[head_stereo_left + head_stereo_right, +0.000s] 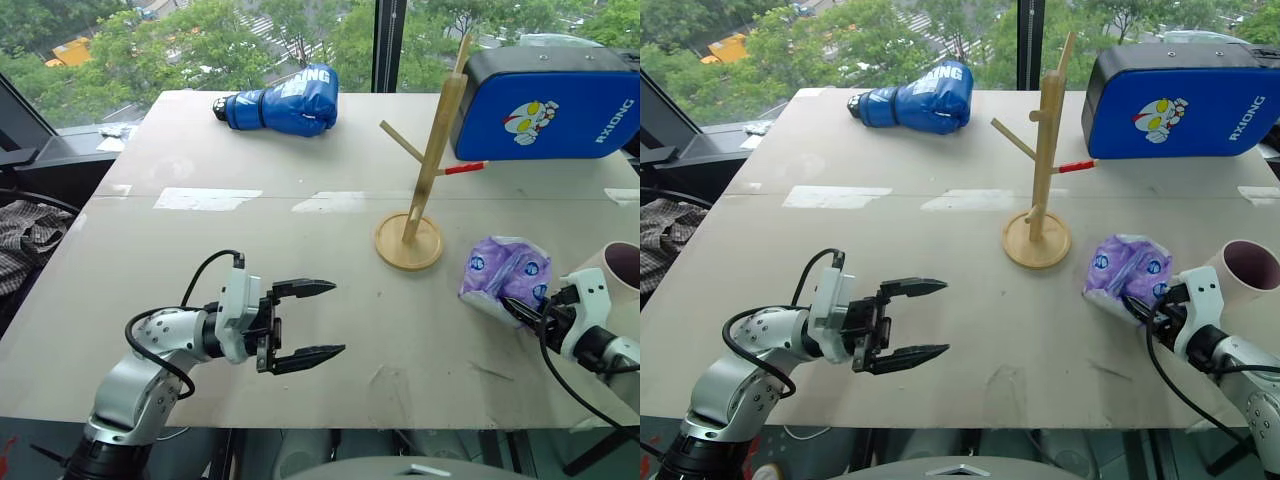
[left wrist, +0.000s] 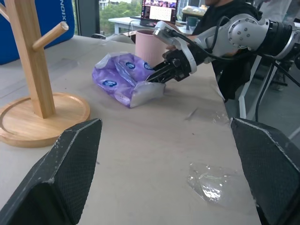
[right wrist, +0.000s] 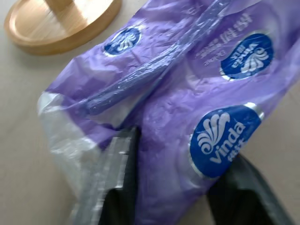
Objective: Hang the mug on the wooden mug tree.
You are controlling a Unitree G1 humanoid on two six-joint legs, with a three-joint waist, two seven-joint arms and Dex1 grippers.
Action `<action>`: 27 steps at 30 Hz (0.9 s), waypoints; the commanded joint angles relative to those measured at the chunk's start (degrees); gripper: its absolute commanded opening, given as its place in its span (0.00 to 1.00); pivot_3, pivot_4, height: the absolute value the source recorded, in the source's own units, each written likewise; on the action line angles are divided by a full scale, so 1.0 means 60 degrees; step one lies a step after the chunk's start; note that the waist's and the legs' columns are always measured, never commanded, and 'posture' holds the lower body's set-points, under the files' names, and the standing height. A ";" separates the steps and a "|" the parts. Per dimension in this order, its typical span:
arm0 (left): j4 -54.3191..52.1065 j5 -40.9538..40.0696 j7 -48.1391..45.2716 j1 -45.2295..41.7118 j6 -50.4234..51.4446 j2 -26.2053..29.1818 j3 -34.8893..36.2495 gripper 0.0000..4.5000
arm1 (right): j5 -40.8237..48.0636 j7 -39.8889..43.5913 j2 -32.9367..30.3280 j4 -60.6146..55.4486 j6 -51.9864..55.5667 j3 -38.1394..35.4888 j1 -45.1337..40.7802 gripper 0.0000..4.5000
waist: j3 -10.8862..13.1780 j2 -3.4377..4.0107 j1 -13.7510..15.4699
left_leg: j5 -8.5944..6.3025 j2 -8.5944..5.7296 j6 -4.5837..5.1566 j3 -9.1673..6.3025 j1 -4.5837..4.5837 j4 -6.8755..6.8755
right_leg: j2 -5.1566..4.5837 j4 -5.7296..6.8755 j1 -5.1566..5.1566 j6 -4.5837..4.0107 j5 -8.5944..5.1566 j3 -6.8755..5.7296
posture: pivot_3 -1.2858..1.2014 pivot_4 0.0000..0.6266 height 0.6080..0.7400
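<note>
The right gripper (image 2: 157, 77) has its fingers pinched on the near edge of the purple packet (image 1: 1127, 270), not on the mug (image 1: 1246, 272). The mug stands upright just behind and outboard of that gripper, beside its wrist, with the dark inside showing at the rim; it touches neither gripper. In the right wrist view the packet's plastic is gathered between the two black fingers (image 3: 122, 187), with the printed blue ovals just past them.

The mug tree (image 1: 425, 165) stands ahead of the right gripper and inboard of it, beyond the packet, its round base (image 1: 408, 243) flat on the table and its red-tipped peg (image 1: 462, 168) pointing outward to the robot's right. It is well apart from the mug.

The left gripper (image 1: 305, 322) hovers over the near left part of the table, pointing across toward the packet, jaws wide apart and empty.

The table (image 1: 300, 250) is a pale grey board with taped seams. Far beyond the left gripper lies a blue boxing glove (image 1: 283, 102); beyond the tree stands a blue pad (image 1: 550, 100). Windows behind show green trees. In the left wrist view a person (image 2: 225, 28) sits behind the right arm.
</note>
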 commanded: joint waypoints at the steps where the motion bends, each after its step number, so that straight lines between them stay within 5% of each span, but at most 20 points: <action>1: -0.0487 0.0070 0.0221 0.0079 -0.0065 -0.0109 -0.0112 1.00 | -0.0249 0.0544 -0.0014 -0.0358 -0.0473 -0.0225 0.0617 0.04 | -0.0001 -0.0003 0.0025 | 0.0000 0.0000 0.0000 -0.0001 -0.0001 0.0000 | 0.0000 -0.0001 0.0000 0.0000 0.0000 -0.0001 | 0.52 0.24 1.00; 7: -0.0846 0.0319 0.0477 0.0165 -0.0132 -0.0295 -0.0512 1.00 | 0.2428 0.3089 0.0468 -0.1481 -0.1567 -0.2012 0.1277 0.00 | 0.0007 0.0008 0.0087 | 0.0000 0.0001 0.0001 -0.0004 -0.0005 0.0001 | -0.0001 -0.0002 -0.0001 0.0000 0.0000 -0.0001 | 0.52 0.24 1.00; 17: -0.0546 -0.0070 0.0634 -0.0927 0.0128 -0.0665 -0.0770 1.00 | 0.7275 -0.0293 -0.0140 -0.0620 -0.1147 -0.6215 -0.0102 0.00 | 0.0012 0.0011 0.0121 | -0.0001 0.0000 0.0002 -0.0011 -0.0002 0.0007 | 0.0002 0.0004 0.0009 0.0000 0.0002 -0.0007 | 0.52 0.24 1.00; 22: -0.0377 -0.0245 0.0687 -0.1490 0.0273 -0.0819 -0.0790 1.00 | 0.6104 -0.2175 -0.0810 0.1710 -0.1257 -0.7352 -0.0631 0.00 | 0.0013 0.0009 0.0202 | 0.0000 -0.0003 0.0001 0.0012 -0.0005 0.0010 | 0.0019 -0.0003 0.0007 0.0001 0.0001 0.0008 | 0.52 0.24 1.00; 27: -0.0215 -0.0128 0.0690 -0.1667 0.0214 -0.0928 -0.0804 1.00 | 0.3384 -0.3661 -0.1320 0.3730 -0.0980 -0.6576 -0.0547 0.00 | 0.0009 0.0015 0.0185 | 0.0010 -0.0001 -0.0016 0.0039 -0.0004 0.0008 | 0.0023 -0.0002 0.0000 0.0001 0.0001 0.0030 | 0.52 0.24 1.00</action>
